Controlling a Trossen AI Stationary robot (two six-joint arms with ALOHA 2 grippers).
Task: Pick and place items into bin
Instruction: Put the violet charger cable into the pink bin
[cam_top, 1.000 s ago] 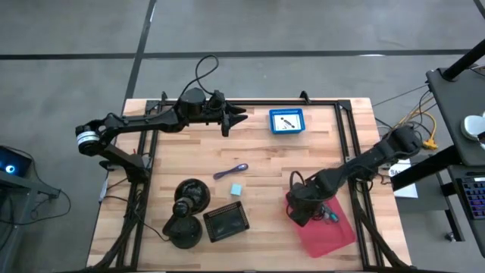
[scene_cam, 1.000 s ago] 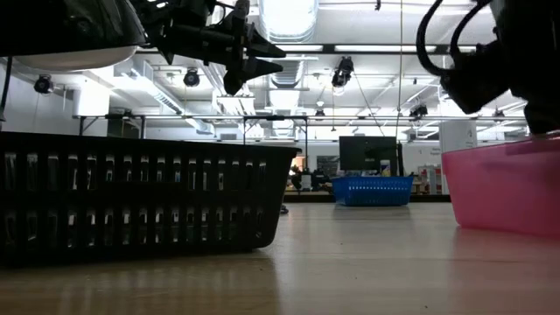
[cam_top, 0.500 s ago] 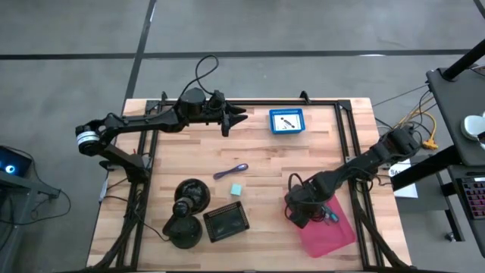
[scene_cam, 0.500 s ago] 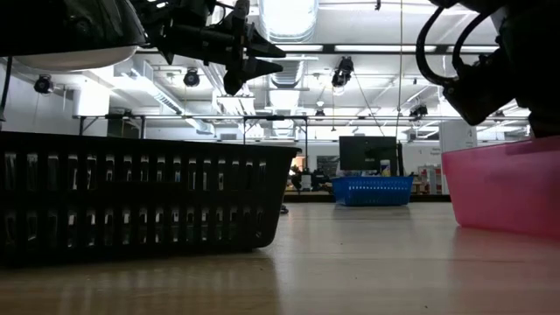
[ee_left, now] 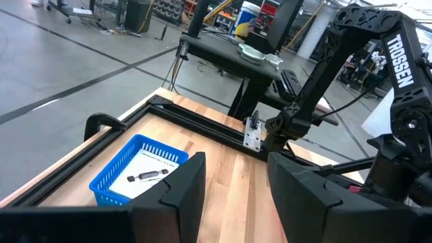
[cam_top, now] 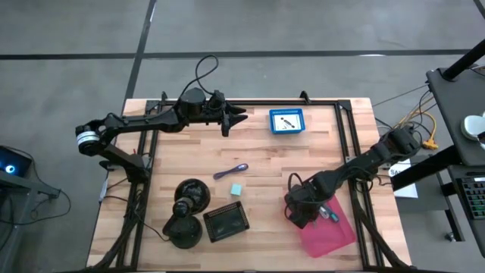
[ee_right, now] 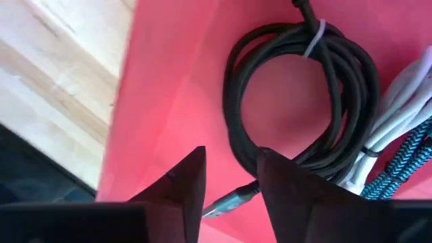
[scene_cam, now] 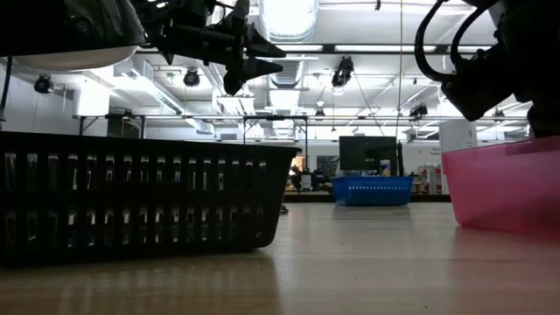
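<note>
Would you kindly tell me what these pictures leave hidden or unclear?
- High view: the right gripper and its arm cover part of the pink bin, so the contents underneath are unseen.
- Low view: the black basket wall hides whatever it holds; the pink bin's wall does likewise.
- High and left wrist views: the dark item in the blue basket is too small to identify.

"TROSSEN" in white capitals on dark right arm point(ee_left: 398, 50), left wrist view. No other legible text.

Wooden table point(cam_top: 265, 163) with pink bin point(cam_top: 330, 227), blue basket point(cam_top: 286, 121), purple pen point(cam_top: 230, 171), teal cube point(cam_top: 237, 189).
</note>
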